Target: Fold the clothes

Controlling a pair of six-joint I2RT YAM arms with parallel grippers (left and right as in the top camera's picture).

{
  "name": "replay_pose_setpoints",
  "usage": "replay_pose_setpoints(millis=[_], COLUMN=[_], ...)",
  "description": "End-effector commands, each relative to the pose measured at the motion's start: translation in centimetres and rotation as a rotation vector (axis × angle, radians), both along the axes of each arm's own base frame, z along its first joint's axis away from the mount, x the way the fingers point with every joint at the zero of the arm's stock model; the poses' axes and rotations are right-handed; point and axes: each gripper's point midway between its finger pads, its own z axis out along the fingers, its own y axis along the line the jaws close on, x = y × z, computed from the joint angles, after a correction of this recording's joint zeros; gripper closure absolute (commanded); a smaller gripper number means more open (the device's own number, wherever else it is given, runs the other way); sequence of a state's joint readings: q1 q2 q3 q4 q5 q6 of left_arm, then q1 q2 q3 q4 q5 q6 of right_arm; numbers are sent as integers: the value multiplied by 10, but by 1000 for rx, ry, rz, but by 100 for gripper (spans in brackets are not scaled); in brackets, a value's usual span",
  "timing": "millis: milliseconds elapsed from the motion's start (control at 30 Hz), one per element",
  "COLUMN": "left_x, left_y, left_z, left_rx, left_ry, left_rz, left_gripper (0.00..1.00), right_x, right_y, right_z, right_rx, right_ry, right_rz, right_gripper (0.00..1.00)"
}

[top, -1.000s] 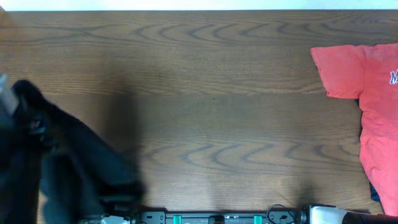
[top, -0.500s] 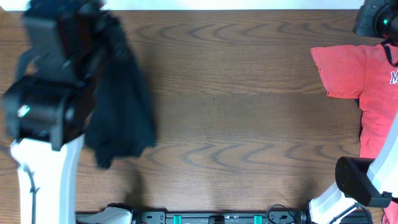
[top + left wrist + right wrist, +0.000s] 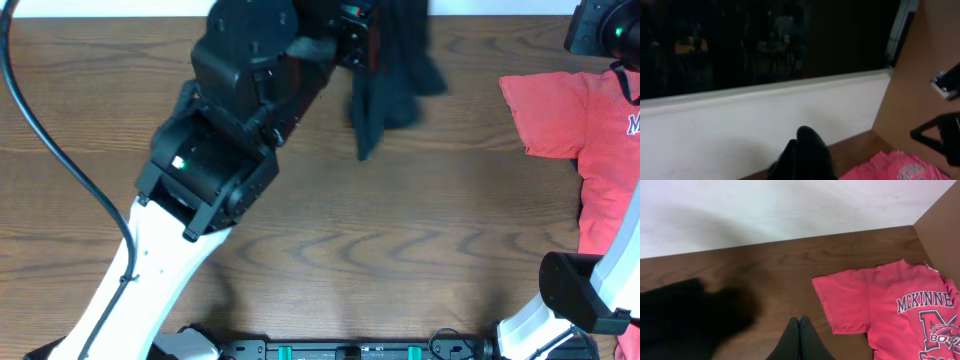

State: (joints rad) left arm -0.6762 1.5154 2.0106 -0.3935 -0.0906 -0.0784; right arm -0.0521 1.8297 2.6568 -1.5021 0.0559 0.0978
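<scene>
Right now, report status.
Left gripper shut on black garment, hanging near far edge. Right gripper shut, empty. Red McKinney T-shirt lies flat at right.

A dark brown wooden table (image 3: 400,220) with wavy grain carries a red-orange fabric T-shirt with white lettering (image 3: 600,150), spread flat and print-up partly on top of a dark navy cloth. In the right wrist view the shirt lies ahead and to the right of the fingers (image 3: 807,342) of the right gripper (image 3: 799,321). One of its short sleeves reaches nearest to them.
</scene>
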Motion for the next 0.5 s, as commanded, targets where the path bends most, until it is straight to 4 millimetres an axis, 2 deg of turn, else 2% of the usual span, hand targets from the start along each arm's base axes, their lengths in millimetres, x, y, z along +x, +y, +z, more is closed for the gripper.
replay_pose_setpoints(millis=[0, 100, 233, 400, 467], left_x=[7, 17, 35, 57, 64], left_y=[25, 44, 69, 85, 89], left_z=[10, -6, -41, -80, -88], left_rx=[-28, 38, 164, 262, 273], left_ry=[-13, 21, 104, 202, 219], left_rz=[150, 275, 420, 480, 495], left_gripper=[94, 94, 94, 94, 94], right_x=[-2, 1, 8, 15, 17], right_y=[4, 11, 21, 42, 52], right_z=[6, 2, -6, -22, -29], right_rx=[3, 21, 34, 32, 24], right_ry=[-18, -7, 12, 64, 89], right_rz=[25, 60, 98, 157, 186], right_gripper=[99, 99, 99, 99, 99])
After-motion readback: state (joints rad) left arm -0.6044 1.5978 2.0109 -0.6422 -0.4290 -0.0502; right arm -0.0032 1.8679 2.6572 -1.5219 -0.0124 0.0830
